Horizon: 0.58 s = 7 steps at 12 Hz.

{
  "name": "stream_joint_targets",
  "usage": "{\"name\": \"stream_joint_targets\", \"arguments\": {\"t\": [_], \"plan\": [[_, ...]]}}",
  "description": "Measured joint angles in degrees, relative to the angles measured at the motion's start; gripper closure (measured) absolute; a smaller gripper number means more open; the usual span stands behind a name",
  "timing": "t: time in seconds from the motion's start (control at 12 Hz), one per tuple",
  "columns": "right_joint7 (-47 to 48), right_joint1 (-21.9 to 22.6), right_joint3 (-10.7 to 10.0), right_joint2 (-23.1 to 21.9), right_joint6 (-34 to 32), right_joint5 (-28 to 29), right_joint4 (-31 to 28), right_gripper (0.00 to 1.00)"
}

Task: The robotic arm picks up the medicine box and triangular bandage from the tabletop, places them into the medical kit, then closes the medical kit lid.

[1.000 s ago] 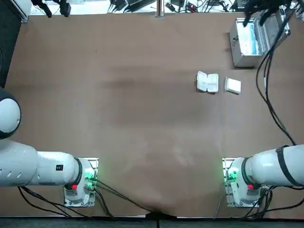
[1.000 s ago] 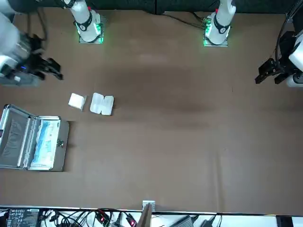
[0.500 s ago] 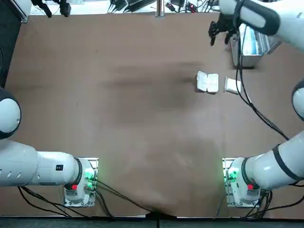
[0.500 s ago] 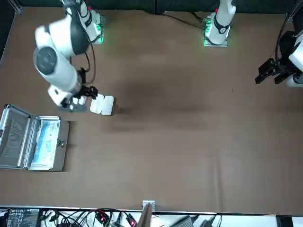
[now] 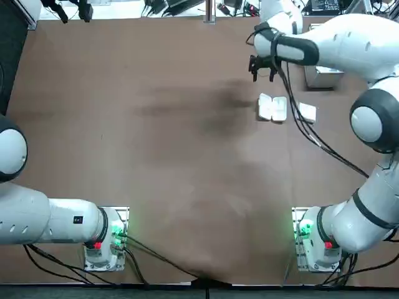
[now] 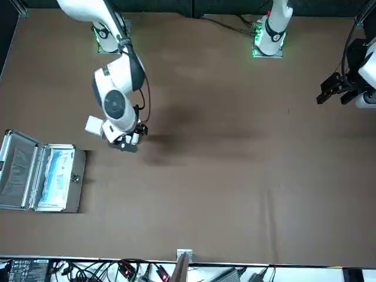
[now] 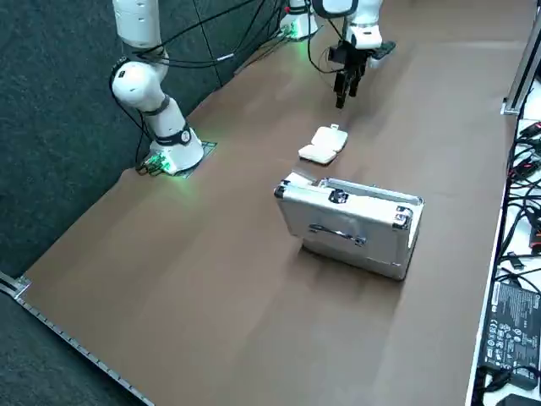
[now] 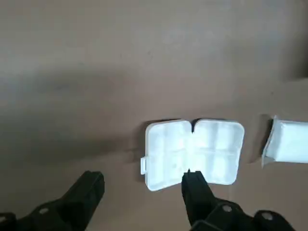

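Top view: right pincer, fingers apart, at 12 o'clock from open medicine box; robotic arm partly hides medical kit.

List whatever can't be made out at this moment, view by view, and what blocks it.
- Top view: the inside of the silver case, behind the right arm.
- Front view: the two-lobed white item, mostly behind the right arm and right gripper.
- Right side view: the small white packet, largely behind the case.
- Right wrist view: the far end of that packet, cut off by the picture's edge.
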Motion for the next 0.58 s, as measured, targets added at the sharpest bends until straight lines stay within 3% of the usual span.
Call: {"name": "stream_joint_targets", "arguments": {"t": [0.33, 0.42, 0.58], "plan": [[4.3, 1.5, 0.0, 3.6, 1.1, -2.5, -0.4, 0.04], [5.8, 1.6, -0.1, 5.1, 2.4, -2.6, -0.7, 0.15], [6.1, 1.6, -0.2, 6.1, 3.3, -2.6, -1.3, 0.20]]}}
